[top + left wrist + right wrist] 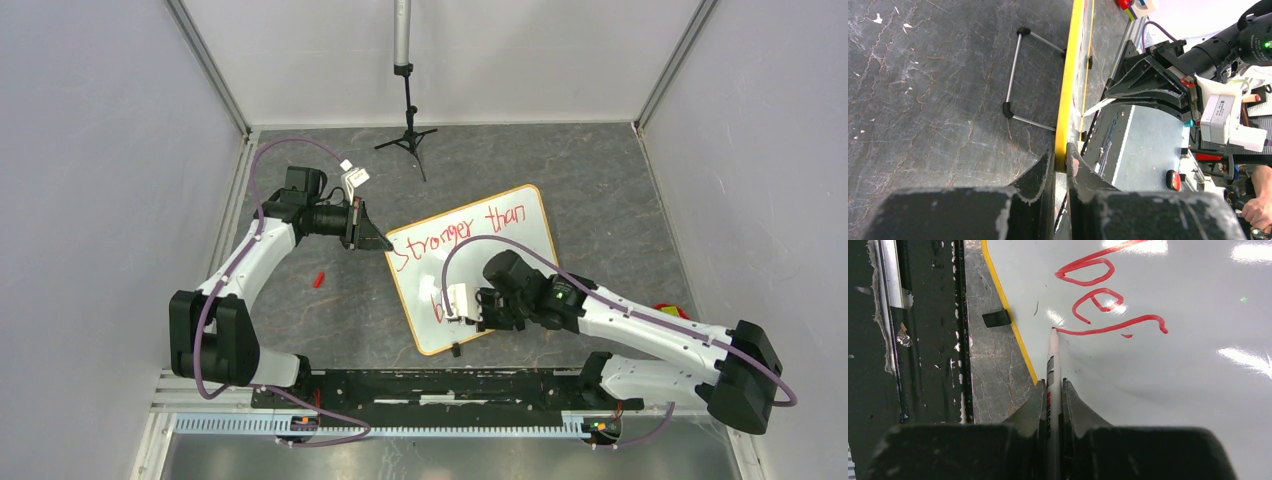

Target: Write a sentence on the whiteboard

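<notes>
The whiteboard (520,215) with its thin orange frame lies tilted on the grey table. The red sentence (455,235) reads "Stronger than" on the top row. A second row starts near the bottom left, partly hidden by my right gripper. My left gripper (370,235) is shut on the board's far-left corner, pinching the yellow edge (1068,90). My right gripper (462,303) is shut on a white marker (1052,360). The marker tip touches the board at the end of a long red stroke to the right of the second row's first letters.
A small black tripod (407,130) stands at the back. A red marker cap (319,279) lies left of the board. A black clip foot (996,318) sits at the board's near edge. The black rail (440,385) runs along the front.
</notes>
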Action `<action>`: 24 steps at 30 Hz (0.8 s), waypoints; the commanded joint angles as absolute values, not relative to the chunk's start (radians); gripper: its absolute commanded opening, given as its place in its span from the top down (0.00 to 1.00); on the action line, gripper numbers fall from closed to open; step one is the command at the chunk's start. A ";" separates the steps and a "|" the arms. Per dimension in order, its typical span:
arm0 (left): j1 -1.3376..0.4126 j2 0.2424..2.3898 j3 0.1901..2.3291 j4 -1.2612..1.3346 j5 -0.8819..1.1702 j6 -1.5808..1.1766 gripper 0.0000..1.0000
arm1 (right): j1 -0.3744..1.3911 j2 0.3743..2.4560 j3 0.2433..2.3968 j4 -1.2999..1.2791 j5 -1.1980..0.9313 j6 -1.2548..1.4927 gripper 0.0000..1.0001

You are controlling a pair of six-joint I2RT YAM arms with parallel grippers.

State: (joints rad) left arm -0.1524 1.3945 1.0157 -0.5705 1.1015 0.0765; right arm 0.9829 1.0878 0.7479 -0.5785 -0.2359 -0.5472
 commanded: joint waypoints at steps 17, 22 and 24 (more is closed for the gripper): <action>-0.150 1.395 1.044 -0.551 1.057 0.099 0.98 | 0.984 1.077 0.826 -0.473 -0.093 -0.512 1.00; -0.151 1.398 1.045 -0.551 1.055 0.099 0.98 | 0.981 1.070 0.810 -0.488 -0.047 -0.524 1.00; -0.150 1.400 1.046 -0.552 1.056 0.100 0.98 | 0.974 1.055 0.798 -0.499 -0.034 -0.532 1.00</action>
State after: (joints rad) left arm -0.1524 1.3945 1.0164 -0.5739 1.1011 0.0765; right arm 0.9848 1.0710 0.7910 -0.5106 -0.1188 -0.5209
